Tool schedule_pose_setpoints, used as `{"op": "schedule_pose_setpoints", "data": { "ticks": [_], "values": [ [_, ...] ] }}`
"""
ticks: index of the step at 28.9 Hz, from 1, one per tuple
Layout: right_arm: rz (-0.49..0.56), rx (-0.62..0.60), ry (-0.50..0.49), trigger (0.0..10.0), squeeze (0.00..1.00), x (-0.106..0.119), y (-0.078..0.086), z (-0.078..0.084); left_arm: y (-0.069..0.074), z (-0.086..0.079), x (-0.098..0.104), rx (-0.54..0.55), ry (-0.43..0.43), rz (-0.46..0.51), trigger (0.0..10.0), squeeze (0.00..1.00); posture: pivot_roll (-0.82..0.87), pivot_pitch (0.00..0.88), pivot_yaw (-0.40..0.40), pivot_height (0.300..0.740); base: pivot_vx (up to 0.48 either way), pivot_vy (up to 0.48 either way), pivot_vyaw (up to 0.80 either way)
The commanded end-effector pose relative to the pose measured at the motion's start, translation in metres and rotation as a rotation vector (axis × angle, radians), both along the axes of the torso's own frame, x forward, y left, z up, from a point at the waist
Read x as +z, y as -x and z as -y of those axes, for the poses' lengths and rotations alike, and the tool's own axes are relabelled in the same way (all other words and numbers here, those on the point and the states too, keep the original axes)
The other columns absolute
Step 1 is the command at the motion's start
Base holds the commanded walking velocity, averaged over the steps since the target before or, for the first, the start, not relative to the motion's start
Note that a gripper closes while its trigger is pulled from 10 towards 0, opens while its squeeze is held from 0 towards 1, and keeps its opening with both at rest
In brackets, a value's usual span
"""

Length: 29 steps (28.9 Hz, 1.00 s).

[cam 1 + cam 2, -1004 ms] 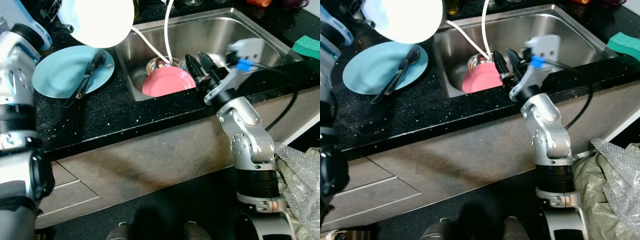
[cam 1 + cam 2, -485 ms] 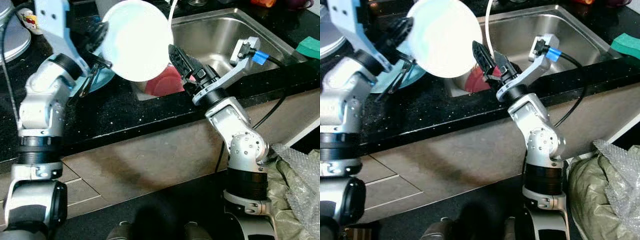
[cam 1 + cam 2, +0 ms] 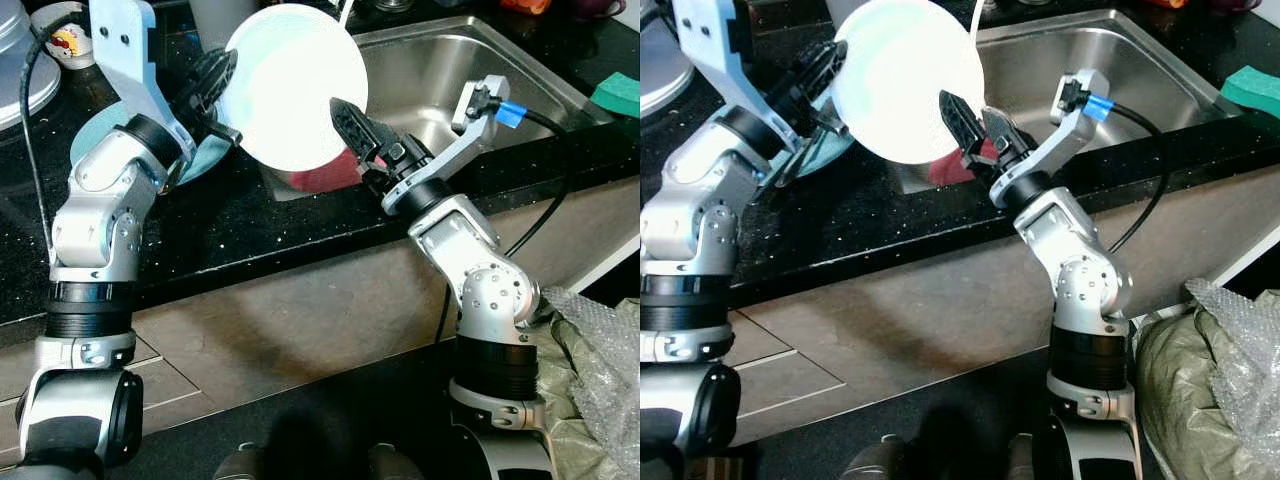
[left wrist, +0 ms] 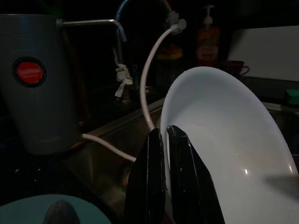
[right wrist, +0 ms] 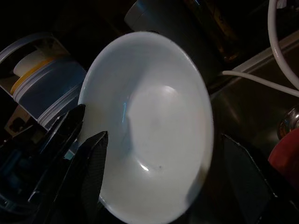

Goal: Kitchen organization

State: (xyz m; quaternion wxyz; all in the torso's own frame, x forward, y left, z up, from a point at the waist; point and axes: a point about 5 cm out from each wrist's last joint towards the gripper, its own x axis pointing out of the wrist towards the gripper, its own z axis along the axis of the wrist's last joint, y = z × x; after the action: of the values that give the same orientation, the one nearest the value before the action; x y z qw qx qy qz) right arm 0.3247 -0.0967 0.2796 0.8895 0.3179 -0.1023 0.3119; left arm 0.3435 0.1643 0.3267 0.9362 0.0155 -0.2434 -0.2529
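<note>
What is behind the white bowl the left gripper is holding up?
The white bowl, pinched at its rim by the left gripper, hides most of the pink bowl in the sink and part of the light blue plate. The right gripper reaches toward the white bowl's near edge.

Left of the sink [image 3: 470, 60] a plate [image 3: 85, 150] lies on the counter [image 3: 230, 220], a bowl [image 3: 295, 85] is held tilted above the sink's left edge, another bowl [image 3: 325, 178] sits in the sink, a sponge [image 3: 618, 95] lies right of it.
</note>
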Motion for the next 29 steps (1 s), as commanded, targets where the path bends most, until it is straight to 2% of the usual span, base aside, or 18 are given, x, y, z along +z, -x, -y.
{"op": "schedule_pose_setpoints", "data": {
  "ticks": [1,2,3,4,22,23,24,25,26,29],
  "values": [
    [0.0,0.011,0.0,8.8,0.0,-0.0001,0.0031,-0.0016,0.0026,0.0032,-0.0008,-0.025,-0.007,-0.002,0.0,0.0,0.04,0.178,0.043,0.74,0.0,0.0,0.0],
    [-0.001,0.009,-0.005,4.1,0.0,0.0,0.0031,-0.0014,0.0027,0.0033,-0.0006,-0.023,-0.01,0.0,0.0,0.0,0.04,0.178,0.043,0.74,0.0,0.0,0.0],
    [-0.001,0.009,-0.005,4.1,0.0,0.0,0.0031,-0.0014,0.0027,0.0033,-0.0006,-0.023,-0.01,0.0,0.0,0.0,0.04,0.178,0.043,0.74,0.0,0.0,0.0],
    [-0.001,0.007,-0.01,0.0,0.0,0.0002,0.0029,-0.001,0.0027,0.0036,-0.0006,-0.023,-0.011,-0.001,0.0,0.0,0.04,0.181,0.045,0.74,0.0,0.0,0.0],
    [0.0,0.01,-0.019,0.0,0.0,0.0012,0.0024,0.0009,0.0019,0.0047,-0.0009,-0.023,-0.034,-0.008,0.0,0.0,0.05,0.192,0.05,0.74,0.0,0.0,0.0],
    [0.0,0.009,-0.019,0.0,0.0,0.0013,0.0022,0.0009,0.0016,0.0046,-0.001,-0.017,-0.036,-0.007,2.5,0.04,0.05,0.192,0.05,0.74,0.0,0.0,0.0],
    [0.0,0.007,-0.019,0.0,0.0,0.0013,0.0022,0.0012,0.0006,0.0046,-0.0024,-0.012,-0.04,-0.021,4.4,0.14,0.05,0.192,0.05,0.74,0.0,0.0,0.0],
    [0.0,0.006,-0.019,0.0,0.0,0.0013,0.0022,0.0013,0.0004,0.0047,-0.0028,-0.012,-0.041,-0.026,4.4,0.14,0.05,0.192,0.05,0.74,0.0,0.0,0.0],
    [0.0,0.004,-0.02,0.0,0.0,0.0013,0.0021,0.0014,0.0,0.0045,-0.0029,-0.011,-0.041,-0.026,10.0,1.0,0.05,0.194,0.051,0.74,0.0,0.0,0.0],
    [-0.001,-0.009,-0.022,0.0,0.0,0.0016,0.0012,0.0026,-0.0011,0.0029,-0.0008,0.011,-0.039,-0.012,10.0,1.0,0.05,0.195,0.052,0.74,0.0,0.0,0.0]
  ]
}}
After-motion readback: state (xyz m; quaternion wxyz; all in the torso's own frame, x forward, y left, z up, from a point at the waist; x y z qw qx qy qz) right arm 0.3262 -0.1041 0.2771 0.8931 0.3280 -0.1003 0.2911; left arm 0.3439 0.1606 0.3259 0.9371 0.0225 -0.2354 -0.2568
